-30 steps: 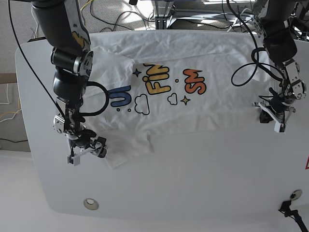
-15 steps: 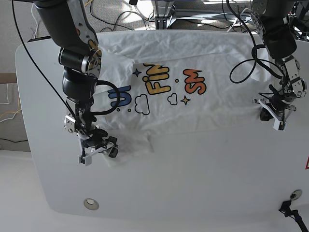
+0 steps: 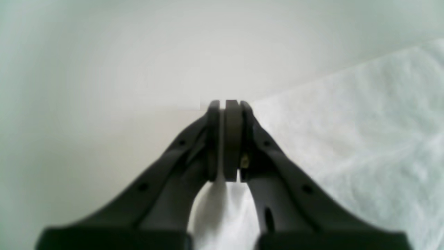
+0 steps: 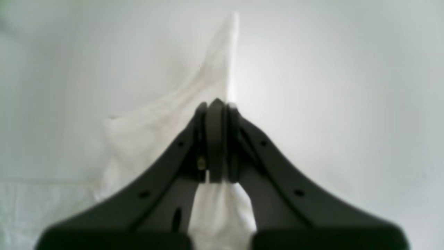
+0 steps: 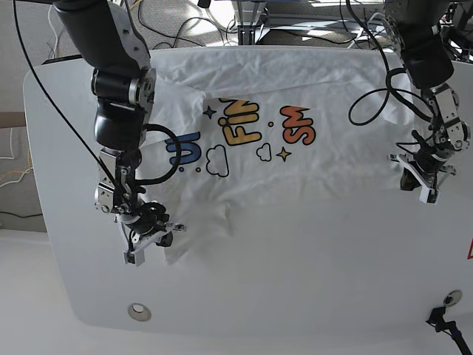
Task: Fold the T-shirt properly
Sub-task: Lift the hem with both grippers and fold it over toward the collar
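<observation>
Both tools (image 5: 151, 240) (image 5: 419, 180) on T-shirt (image 5: 295, 89) edges

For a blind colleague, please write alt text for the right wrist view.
The right pincer, black and shut, pinches a fold of the white T-shirt. The cloth rises to a point beyond its tips, over a pale table.

The near half of the rounded white table (image 5: 295, 281) lies bare and open to a gripper, save for small round metal grommets (image 5: 138, 312) near its front corners and a black fitting by the right one. The far half is covered by the spread white printed cotton T-shirt (image 5: 295, 96), with loose black cables (image 5: 369, 103) looping above its right side.
</observation>
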